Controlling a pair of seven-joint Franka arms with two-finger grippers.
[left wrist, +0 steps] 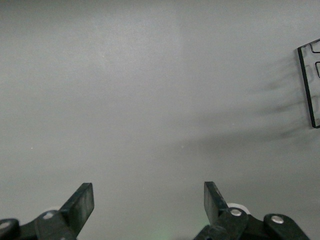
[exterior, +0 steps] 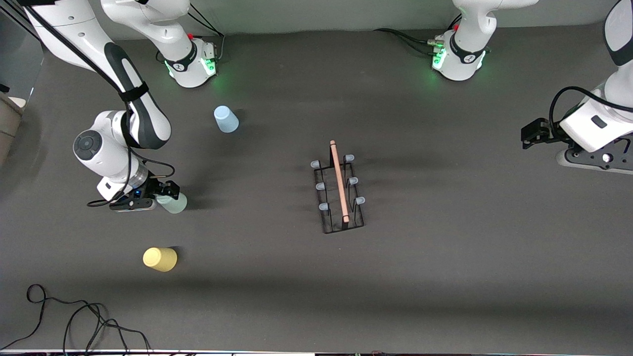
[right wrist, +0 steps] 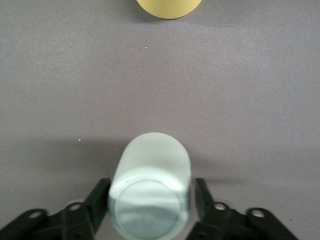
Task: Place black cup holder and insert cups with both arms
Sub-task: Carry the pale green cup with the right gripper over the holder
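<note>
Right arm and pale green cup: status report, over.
Right gripper jaws closing on pale green plastic cup. Left gripper open, waiting at its table end. Black wire cup holder placed, pegs bare. Path clear.

The right gripper (right wrist: pixel 149 212) has its jaws closing on both sides of the pale green cup (right wrist: pixel 152 187), at its three and nine o'clock. The yellow cup (right wrist: pixel 169 7) stands apart on the grey surface (right wrist: pixel 250 100).
</note>
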